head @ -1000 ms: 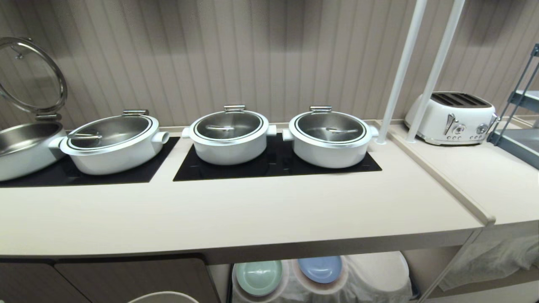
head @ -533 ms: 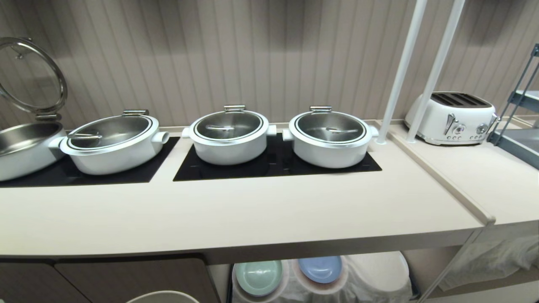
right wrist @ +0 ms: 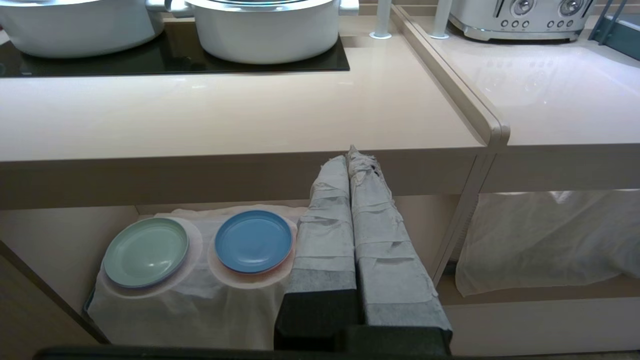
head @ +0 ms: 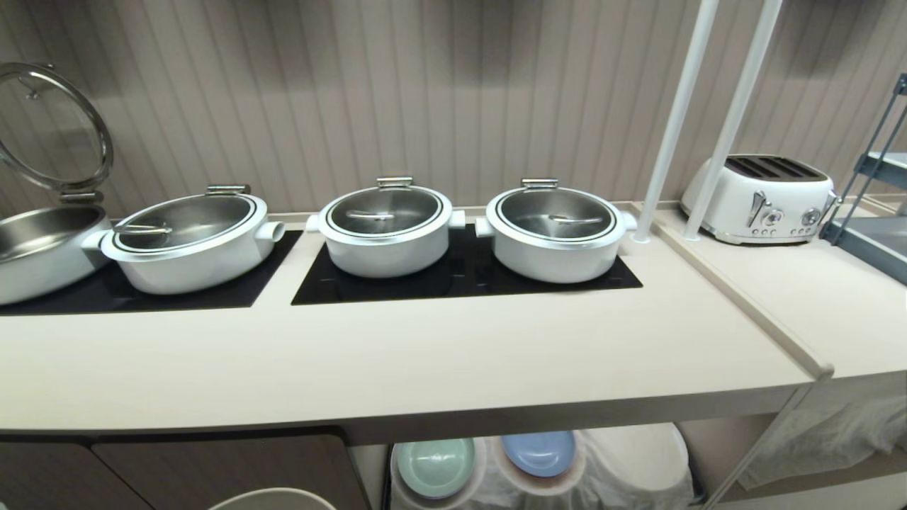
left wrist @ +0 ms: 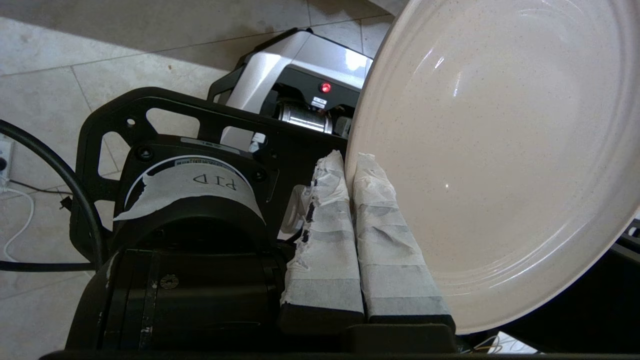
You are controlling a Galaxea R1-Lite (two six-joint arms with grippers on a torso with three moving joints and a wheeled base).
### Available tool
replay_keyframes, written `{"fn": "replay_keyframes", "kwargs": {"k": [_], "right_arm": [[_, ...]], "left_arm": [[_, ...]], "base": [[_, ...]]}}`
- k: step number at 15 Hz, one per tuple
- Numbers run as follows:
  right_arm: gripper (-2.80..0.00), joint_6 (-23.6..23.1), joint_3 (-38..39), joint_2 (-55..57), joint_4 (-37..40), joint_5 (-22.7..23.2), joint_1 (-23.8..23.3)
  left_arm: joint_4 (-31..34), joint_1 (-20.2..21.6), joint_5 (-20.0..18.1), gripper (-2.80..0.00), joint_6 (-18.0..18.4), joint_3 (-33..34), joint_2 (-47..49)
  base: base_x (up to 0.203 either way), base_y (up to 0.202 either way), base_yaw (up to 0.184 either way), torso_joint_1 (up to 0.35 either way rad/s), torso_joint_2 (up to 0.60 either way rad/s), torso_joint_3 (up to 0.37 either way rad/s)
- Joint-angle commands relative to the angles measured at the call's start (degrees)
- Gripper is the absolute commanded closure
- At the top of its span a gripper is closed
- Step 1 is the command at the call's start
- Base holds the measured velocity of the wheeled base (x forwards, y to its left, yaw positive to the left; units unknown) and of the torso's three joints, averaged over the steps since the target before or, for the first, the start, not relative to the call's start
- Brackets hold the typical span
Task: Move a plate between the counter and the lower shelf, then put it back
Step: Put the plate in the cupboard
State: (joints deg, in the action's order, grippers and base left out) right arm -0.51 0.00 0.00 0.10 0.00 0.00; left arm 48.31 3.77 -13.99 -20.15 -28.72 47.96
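Observation:
My left gripper (left wrist: 350,162) is shut on the rim of the cream plate (left wrist: 490,150), one taped finger on each face. The plate hangs tilted over the floor and my own base. A cream curved edge (head: 273,499) at the bottom of the head view, in front of the cabinet door, looks like its rim. The counter (head: 425,354) has no plate on it. The lower shelf (right wrist: 50,235) holds a mint-green plate (right wrist: 146,251) and a blue plate (right wrist: 253,241) on white cloth (right wrist: 190,310). My right gripper (right wrist: 350,157) is shut and empty, in front of the shelf opening.
Three lidded white pots (head: 386,227) stand on black cooktop panels (head: 453,283), and an open-lidded one is at the far left. Two white poles (head: 673,120), a toaster (head: 762,198) and a grey-blue rack (head: 879,212) are at the right. More cloth (right wrist: 545,240) hangs in the neighbouring cubby.

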Motion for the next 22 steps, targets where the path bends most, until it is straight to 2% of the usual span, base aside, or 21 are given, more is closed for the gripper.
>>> {"fn": "replay_keyframes", "kwargs": {"k": [1,20,22], "right_arm": [[0.0,0.0,0.0,0.0,0.0,0.0,0.0],[0.0,0.0,0.0,0.0,0.0,0.0,0.0],[0.0,0.0,0.0,0.0,0.1,0.0,0.0]], "left_arm": [[0.1,0.0,0.0,0.0,-0.2,0.1,0.2],[-1.1,0.1,-0.9,0.0,-0.6,0.4,0.6],[-1.1,0.1,-2.3,0.0,-0.6,0.5,0.6]], "base": [[0.0,0.0,0.0,0.0,0.0,0.0],[0.0,0.0,0.0,0.0,0.0,0.0],[0.0,0.0,0.0,0.0,0.0,0.0]]}}
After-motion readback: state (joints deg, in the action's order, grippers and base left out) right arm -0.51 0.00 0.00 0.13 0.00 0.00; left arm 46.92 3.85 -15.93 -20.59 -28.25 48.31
